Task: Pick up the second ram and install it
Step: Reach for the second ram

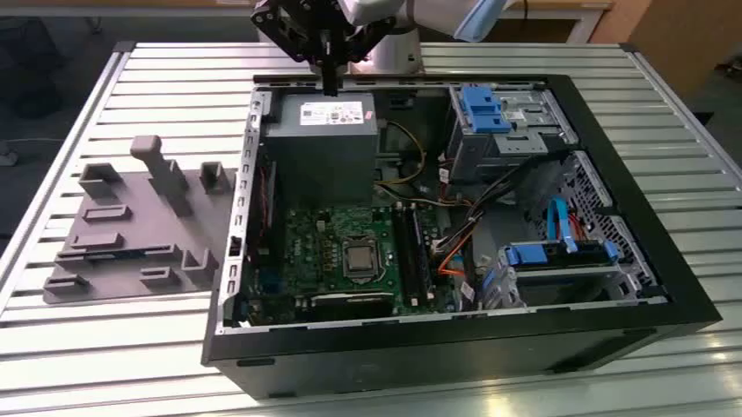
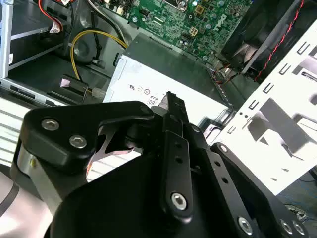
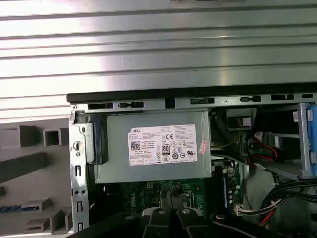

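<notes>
The second ram (image 1: 122,254) is a thin blue-green stick lying in a slot of the grey holder block (image 1: 128,234) at the exterior view's left, outside the computer case; its end also shows in the first wrist view (image 3: 12,208). My gripper (image 1: 330,82) hangs above the far edge of the open case, over the grey power supply (image 1: 321,143), well away from the ram. Its black fingers (image 2: 171,106) stand together with nothing between them. The green motherboard (image 1: 336,256) with its long black memory slots (image 1: 408,252) lies in the case below the power supply.
The black case (image 1: 464,347) lies open on a slatted metal table (image 1: 104,347). Blue drive brackets (image 1: 481,109), a lower drive cage (image 1: 557,256) and bundled cables (image 1: 464,234) fill the exterior view's right side of the case. A case fan (image 2: 262,39) sits near the motherboard.
</notes>
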`<state>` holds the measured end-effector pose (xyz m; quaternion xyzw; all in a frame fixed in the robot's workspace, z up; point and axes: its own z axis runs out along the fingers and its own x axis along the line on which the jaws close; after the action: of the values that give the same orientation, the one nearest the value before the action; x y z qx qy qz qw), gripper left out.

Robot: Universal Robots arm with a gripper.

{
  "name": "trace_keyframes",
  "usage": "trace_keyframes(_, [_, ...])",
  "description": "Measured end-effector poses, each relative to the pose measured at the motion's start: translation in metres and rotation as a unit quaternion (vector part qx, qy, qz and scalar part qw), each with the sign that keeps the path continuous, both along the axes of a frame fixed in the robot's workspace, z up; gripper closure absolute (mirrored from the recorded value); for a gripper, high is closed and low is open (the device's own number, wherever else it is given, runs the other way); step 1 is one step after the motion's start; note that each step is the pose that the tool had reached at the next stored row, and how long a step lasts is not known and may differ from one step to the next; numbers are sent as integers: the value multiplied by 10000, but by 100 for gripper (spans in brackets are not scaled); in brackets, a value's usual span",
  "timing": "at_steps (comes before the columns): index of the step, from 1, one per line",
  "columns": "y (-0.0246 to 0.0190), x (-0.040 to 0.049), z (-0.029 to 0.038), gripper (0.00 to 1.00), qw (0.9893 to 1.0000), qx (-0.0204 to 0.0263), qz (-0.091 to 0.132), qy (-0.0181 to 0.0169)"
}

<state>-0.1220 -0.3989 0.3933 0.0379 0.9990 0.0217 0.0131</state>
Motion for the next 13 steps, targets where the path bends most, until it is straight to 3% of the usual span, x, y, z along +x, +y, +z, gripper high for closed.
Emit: trace_keyframes(13, [0,-40,0,89,10000,0,0,0])
